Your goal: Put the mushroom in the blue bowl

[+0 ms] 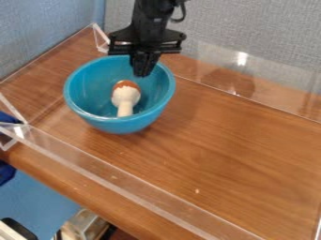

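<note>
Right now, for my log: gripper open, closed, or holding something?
Gripper: closed, fingers together; mushroom lies in the blue bowl, not in its grip.

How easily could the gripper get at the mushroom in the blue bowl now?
Probably yes, easily. The gripper hangs over the far rim of the blue bowl, the mushroom lies uncovered inside, and nothing stands between them. It is shut, so it would need to open first.

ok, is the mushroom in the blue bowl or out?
In. The mushroom lies on its side on the floor of the blue bowl, cap toward the back, apart from the gripper above the far rim.
</note>
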Tool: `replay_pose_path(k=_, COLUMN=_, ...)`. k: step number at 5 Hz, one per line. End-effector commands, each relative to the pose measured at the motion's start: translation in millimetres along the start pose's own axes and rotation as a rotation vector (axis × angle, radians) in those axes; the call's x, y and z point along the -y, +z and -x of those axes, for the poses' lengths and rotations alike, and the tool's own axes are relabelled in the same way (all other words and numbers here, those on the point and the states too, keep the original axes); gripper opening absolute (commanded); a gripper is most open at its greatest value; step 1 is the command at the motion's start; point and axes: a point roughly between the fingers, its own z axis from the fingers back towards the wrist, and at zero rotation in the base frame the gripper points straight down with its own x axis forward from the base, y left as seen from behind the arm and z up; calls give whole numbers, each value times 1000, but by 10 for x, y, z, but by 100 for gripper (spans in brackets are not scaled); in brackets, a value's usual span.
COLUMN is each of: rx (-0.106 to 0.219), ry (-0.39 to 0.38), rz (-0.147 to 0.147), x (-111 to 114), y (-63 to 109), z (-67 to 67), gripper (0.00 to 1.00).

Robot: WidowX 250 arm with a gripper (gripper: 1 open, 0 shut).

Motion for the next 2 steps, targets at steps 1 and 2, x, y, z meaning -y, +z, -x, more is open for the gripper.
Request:
replay_pose_path(k=1, rx=41, ry=12, rz=38, x=-118, y=141, z=-91, gripper=0)
replay_pose_path(k=2, rx=36, ry=-40, rz=36, x=-109, y=145, z=-8, gripper=100)
